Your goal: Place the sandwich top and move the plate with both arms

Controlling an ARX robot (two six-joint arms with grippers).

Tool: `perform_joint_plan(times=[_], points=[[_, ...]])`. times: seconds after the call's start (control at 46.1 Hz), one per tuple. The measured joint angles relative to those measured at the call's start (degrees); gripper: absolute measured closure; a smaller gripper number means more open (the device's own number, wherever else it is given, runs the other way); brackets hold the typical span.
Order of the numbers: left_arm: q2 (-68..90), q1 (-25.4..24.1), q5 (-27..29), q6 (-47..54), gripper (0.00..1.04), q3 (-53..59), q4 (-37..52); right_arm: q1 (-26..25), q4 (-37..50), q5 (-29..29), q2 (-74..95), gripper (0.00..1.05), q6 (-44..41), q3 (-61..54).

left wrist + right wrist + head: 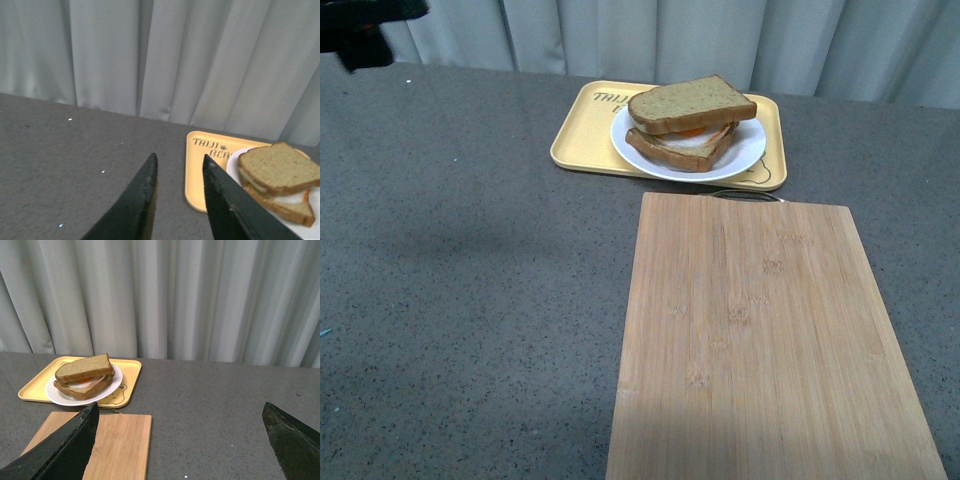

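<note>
Sandwich top (691, 103) already sits on the stack; plate (745, 150) not yet moved off the tray (582, 130). Left gripper (179, 172) parted, empty, plate off beside its jaws; right gripper (180, 440) spread wide, empty, plate well beyond.

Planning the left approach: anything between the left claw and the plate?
Left wrist view: only bare grey tabletop and the yellow tray's near rim separate the left claw from the plate. No loose objects there.
</note>
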State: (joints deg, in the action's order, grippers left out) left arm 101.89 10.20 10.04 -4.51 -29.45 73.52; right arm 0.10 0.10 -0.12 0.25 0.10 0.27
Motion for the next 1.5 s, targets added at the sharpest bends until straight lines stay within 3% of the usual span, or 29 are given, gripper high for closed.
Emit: perform_joint_plan(times=[0.173, 0.802, 1.496], points=[[-6.54, -2.1, -2.03, 2.64, 1.01, 8.74, -0.02, 0.0, 0.0, 0.02, 0.0, 0.09, 0.0, 0.0], [-40.44, -10.05, -9.75, 4.07, 1.01, 24.85, -17.51, 0.0, 0.0, 0.0, 0.0, 0.09, 0.0, 0.0], [-70.95, -10.08, -9.97, 4.09, 1.01, 28.41, -42.97, 0.0, 0.0, 0.02, 0.0, 0.09, 0.0, 0.0]])
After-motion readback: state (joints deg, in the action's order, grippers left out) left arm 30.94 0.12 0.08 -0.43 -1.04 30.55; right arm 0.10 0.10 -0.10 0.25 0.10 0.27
